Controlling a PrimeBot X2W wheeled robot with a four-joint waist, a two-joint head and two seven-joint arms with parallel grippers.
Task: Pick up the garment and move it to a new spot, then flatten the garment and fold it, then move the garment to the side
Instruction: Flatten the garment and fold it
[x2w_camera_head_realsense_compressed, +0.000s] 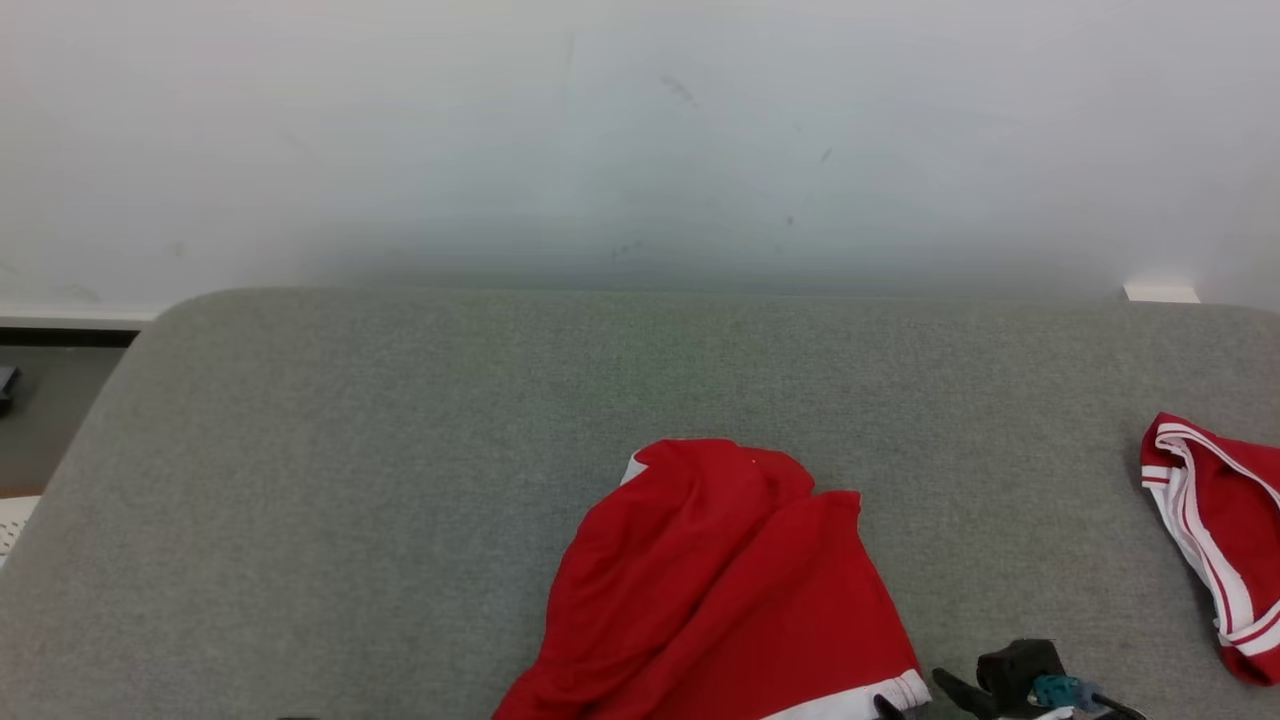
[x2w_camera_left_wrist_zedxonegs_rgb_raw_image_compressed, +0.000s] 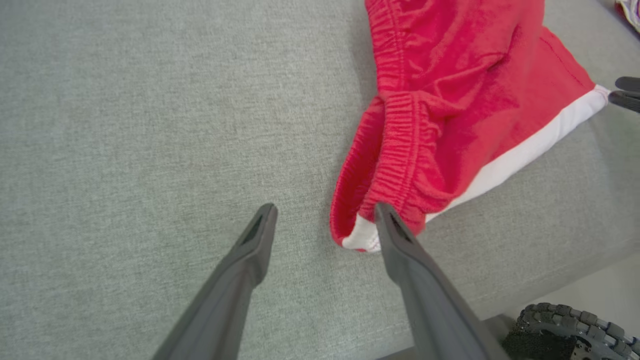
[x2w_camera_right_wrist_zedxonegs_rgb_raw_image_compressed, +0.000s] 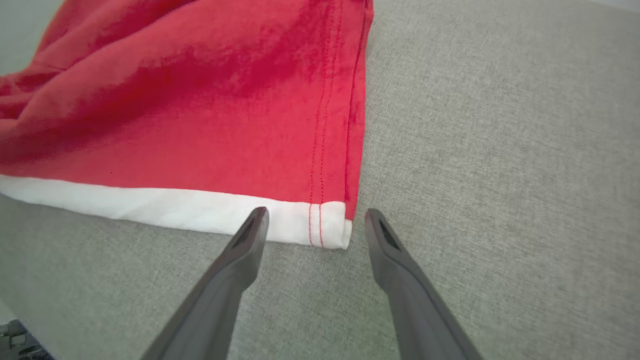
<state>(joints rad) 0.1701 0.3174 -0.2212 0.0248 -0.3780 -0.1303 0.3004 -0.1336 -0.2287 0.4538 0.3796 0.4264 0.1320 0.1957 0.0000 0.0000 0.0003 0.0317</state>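
The garment (x2w_camera_head_realsense_compressed: 715, 590), red shorts with a white hem band, lies crumpled at the near middle of the grey padded surface (x2w_camera_head_realsense_compressed: 350, 480). In the left wrist view my left gripper (x2w_camera_left_wrist_zedxonegs_rgb_raw_image_compressed: 326, 210) is open, low over the surface, and the garment's (x2w_camera_left_wrist_zedxonegs_rgb_raw_image_compressed: 450, 100) elastic waistband corner lies between its fingertips. My right gripper (x2w_camera_right_wrist_zedxonegs_rgb_raw_image_compressed: 316, 216) is open too, and the white hem corner of the garment (x2w_camera_right_wrist_zedxonegs_rgb_raw_image_compressed: 200, 125) sits between its fingertips. The right gripper (x2w_camera_head_realsense_compressed: 920, 695) appears at the bottom of the head view, right beside the hem. Its dark fingertips (x2w_camera_left_wrist_zedxonegs_rgb_raw_image_compressed: 627, 92) show at the left wrist view's right edge.
A second red piece with white stripes (x2w_camera_head_realsense_compressed: 1215, 530) lies at the right edge of the surface. A pale wall (x2w_camera_head_realsense_compressed: 640, 150) rises behind the surface's far edge. The surface's left half is bare grey fabric. A ribbed black wheel (x2w_camera_left_wrist_zedxonegs_rgb_raw_image_compressed: 575, 335) shows below the near edge.
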